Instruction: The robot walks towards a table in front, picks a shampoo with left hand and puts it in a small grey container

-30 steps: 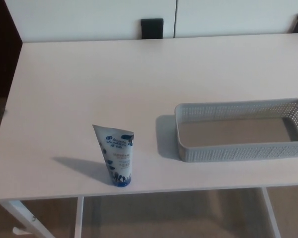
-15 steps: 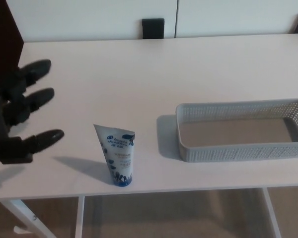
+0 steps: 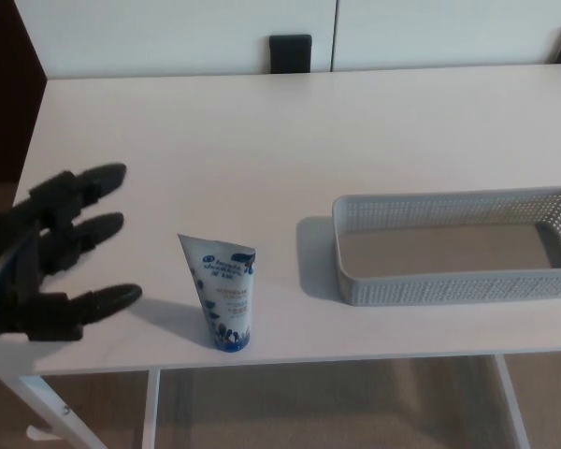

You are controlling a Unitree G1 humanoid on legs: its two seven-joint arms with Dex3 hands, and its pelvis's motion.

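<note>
- Standing cap-down near the front edge of the pale white table [image 3: 262,131], a white and blue shampoo tube [image 3: 224,292].
- Black robot left hand [image 3: 51,257] hovers just left of it, fingers spread, empty.
- Grey perforated plastic container [image 3: 458,285] sits to the right, apart from the tube.

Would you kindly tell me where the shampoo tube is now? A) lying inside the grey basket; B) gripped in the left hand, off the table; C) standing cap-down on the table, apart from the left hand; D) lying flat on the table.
C: the shampoo tube stands cap-down on the table, the open left hand beside it without touching.
</note>
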